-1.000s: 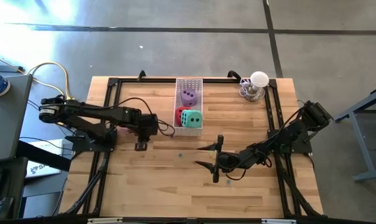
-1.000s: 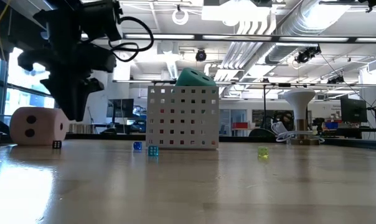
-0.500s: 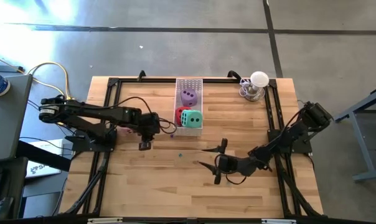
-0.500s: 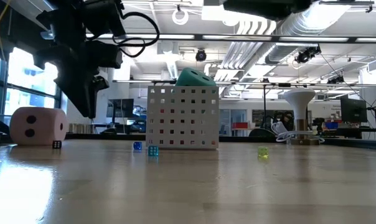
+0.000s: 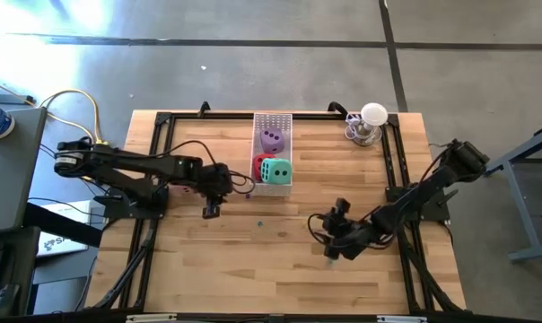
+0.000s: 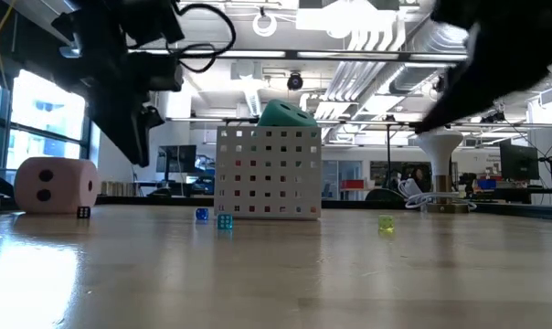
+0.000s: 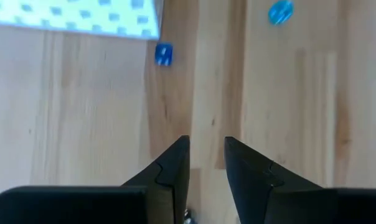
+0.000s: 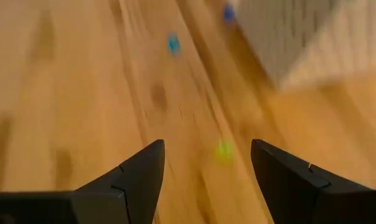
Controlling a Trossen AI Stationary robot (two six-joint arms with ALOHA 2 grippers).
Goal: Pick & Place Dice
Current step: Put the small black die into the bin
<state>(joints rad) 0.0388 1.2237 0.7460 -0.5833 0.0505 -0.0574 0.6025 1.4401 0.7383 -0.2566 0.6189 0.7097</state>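
Observation:
The white perforated tray (image 5: 272, 121) (image 6: 269, 174) stands at the table's far middle. It holds the purple die (image 5: 272, 139), the red die (image 5: 257, 167) and the green die (image 5: 275, 170), whose top rises above the tray wall (image 6: 285, 114). The pink die (image 6: 55, 185) rests on the table at the left; in the high view my left arm covers it. My left gripper (image 5: 211, 211) (image 7: 206, 146) hovers left of the tray, its fingers a narrow gap apart and holding nothing. My right gripper (image 5: 332, 238) (image 8: 206, 144) is partly open and holds nothing, right of the table's middle.
Tiny dice lie on the wood: a blue one (image 7: 164, 53), a cyan one (image 7: 280, 12), a yellow-green one (image 8: 223, 151) (image 6: 386, 222) and a dark one (image 6: 83, 212). A white mushroom-shaped lamp (image 5: 370, 121) stands at the far right corner. Black frame rails run along both sides.
My right gripper has drawn back toward the table's right edge and turned, so its open fingers no longer spread flat toward the left. My left gripper has drifted a little toward the tray and slightly up. The dice have stayed where they were.

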